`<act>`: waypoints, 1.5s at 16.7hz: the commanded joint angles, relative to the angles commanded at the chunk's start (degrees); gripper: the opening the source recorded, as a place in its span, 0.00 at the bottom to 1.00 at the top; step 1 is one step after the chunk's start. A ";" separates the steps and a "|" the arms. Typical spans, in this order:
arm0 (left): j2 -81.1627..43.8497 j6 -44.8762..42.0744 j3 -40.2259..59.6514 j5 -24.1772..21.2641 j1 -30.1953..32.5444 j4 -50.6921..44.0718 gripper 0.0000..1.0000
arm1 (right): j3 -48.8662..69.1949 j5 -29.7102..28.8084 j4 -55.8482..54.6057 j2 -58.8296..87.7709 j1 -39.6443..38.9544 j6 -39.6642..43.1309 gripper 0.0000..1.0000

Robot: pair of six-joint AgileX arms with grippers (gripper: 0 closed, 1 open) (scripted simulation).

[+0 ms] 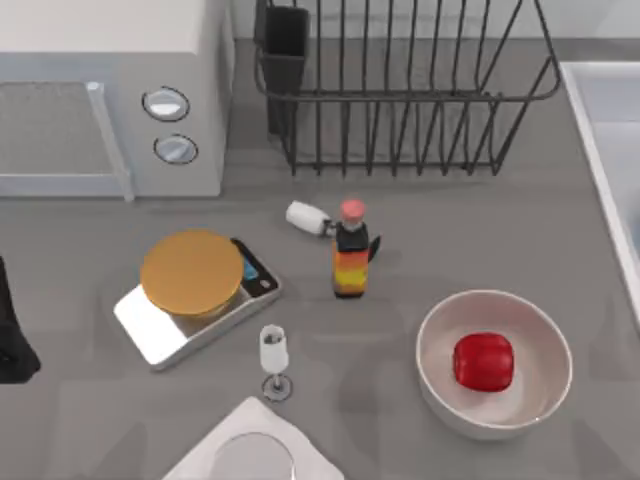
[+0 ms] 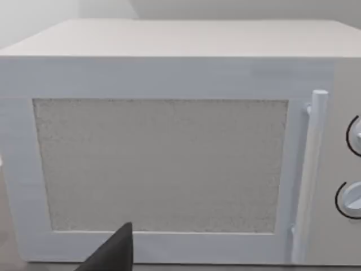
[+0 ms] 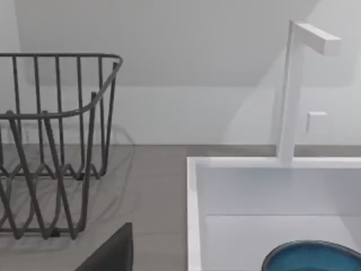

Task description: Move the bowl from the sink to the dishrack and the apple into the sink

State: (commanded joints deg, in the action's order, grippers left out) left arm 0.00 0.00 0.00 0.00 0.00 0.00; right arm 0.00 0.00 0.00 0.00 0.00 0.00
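Finger state cannot be determined for either arm. In the left wrist view a single dark finger [image 2: 113, 251] is visible in front of the microwave [image 2: 169, 147]; in the right wrist view one dark finger [image 3: 113, 251] shows over the table [image 3: 146, 186], between the dishrack [image 3: 56, 147] and the sink [image 3: 194, 192]. The dark shape at the left edge of the top view is probably part of the left arm [image 1: 12, 335], parked beside the microwave.

The bowl [image 3: 313, 257], teal-blue, sits inside the sink below the white faucet [image 3: 293, 90]. The sink lies at the right edge of the table. The dishrack stands at the rear of the table, holding no dishes, with its black utensil cup [image 1: 285, 50] at the corner nearest the microwave.

The apple [image 1: 484, 360] rests inside the white bowl [image 1: 494, 362] at the front right of the table, near the sink. An orange bottle [image 1: 350, 250] with a red cap stands upright at the centre of the table. A scale [image 1: 195, 295] with a round yellow top plate sits left of the bottle, and a small wine glass [image 1: 273, 360] stands just in front of the scale.
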 joint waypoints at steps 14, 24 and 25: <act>0.00 0.00 0.00 0.00 0.00 0.00 1.00 | 40.82 -1.69 18.16 43.87 7.94 6.73 1.00; 0.00 0.00 0.00 0.00 0.00 0.00 1.00 | 91.57 -0.88 47.26 111.08 15.76 15.36 1.00; 0.00 0.00 0.00 0.00 0.00 0.00 1.00 | 95.88 -0.69 50.03 115.89 16.40 16.08 1.00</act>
State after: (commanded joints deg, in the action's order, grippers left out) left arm 0.00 0.00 0.00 0.00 0.00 0.00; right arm 95.88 -0.69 50.03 115.89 16.40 16.08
